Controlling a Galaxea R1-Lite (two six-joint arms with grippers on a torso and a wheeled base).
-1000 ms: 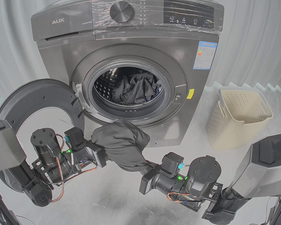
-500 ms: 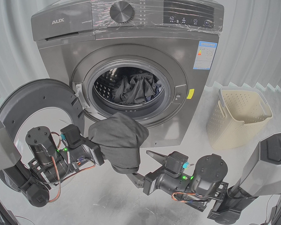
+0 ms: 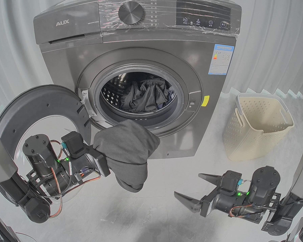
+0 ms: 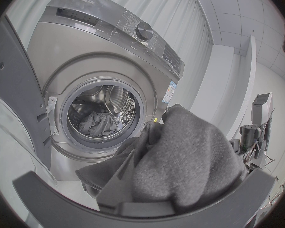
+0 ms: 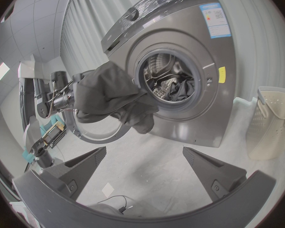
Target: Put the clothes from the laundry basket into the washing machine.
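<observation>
Left gripper (image 3: 106,162) is pinching the grey garment (image 3: 128,148). Its fingertips are buried in the cloth, which drapes over them in a rounded lump with a loose fold hanging below. The garment is in the air just in front of the lower rim of the washing machine (image 3: 138,41) port and outside the drum (image 3: 112,93).

Right gripper (image 3: 188,185) has its fingers spread wide with nothing between them. It sits low over the floor (image 3: 165,215), well apart from the garment.

- **Materials:** brushed grey metal cabinet, clear film (image 3: 165,14) wrinkled over the control panel, perforated steel drum. Dark crumpled clothes (image 3: 144,94) are piled inside. The laundry basket (image 3: 259,128) is cream plastic with rows of small holes.
- **Left wrist view:** shows the garment's fine knit weave and the drum's ribbed back wall.
- **Right wrist view:** shows the garment side-on, its lowest fold hanging below the door (image 3: 40,108) opening.
- **Head view:** looks down onto the basket's inner walls.
- **Clearance:** door is swung fully out to the robot's left and the port is unobstructed. There is bare floor between the right gripper and the machine front. The basket stands right of the machine, near its front corner and not touching it.
</observation>
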